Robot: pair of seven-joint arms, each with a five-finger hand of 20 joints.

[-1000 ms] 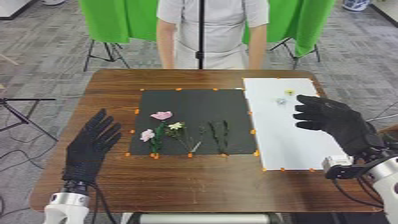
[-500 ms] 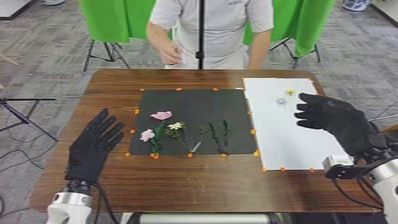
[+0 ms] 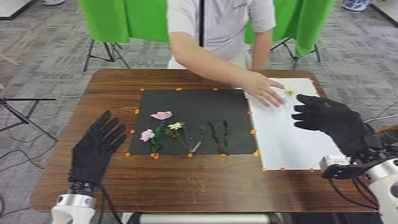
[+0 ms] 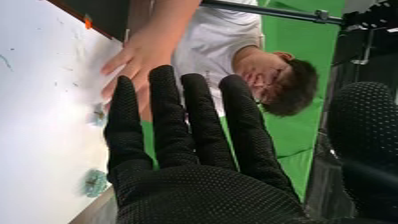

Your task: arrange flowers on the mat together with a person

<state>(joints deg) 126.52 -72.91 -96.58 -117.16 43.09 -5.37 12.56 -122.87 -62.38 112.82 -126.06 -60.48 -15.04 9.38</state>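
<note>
Over the white sheet (image 3: 298,142), a person's hand (image 3: 264,92) near the yellow flower (image 3: 290,92) presumably marked the selection step; my right hand (image 3: 336,120), open and empty, needed to wait.

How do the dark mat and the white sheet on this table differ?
The dark mat is wider than it is deep; the white sheet is a longer rectangle. The dark mat holds pink flowers and green stems, while a person's hand is over the white sheet. Both lie flat on the table, with orange marks along their edges.
</note>
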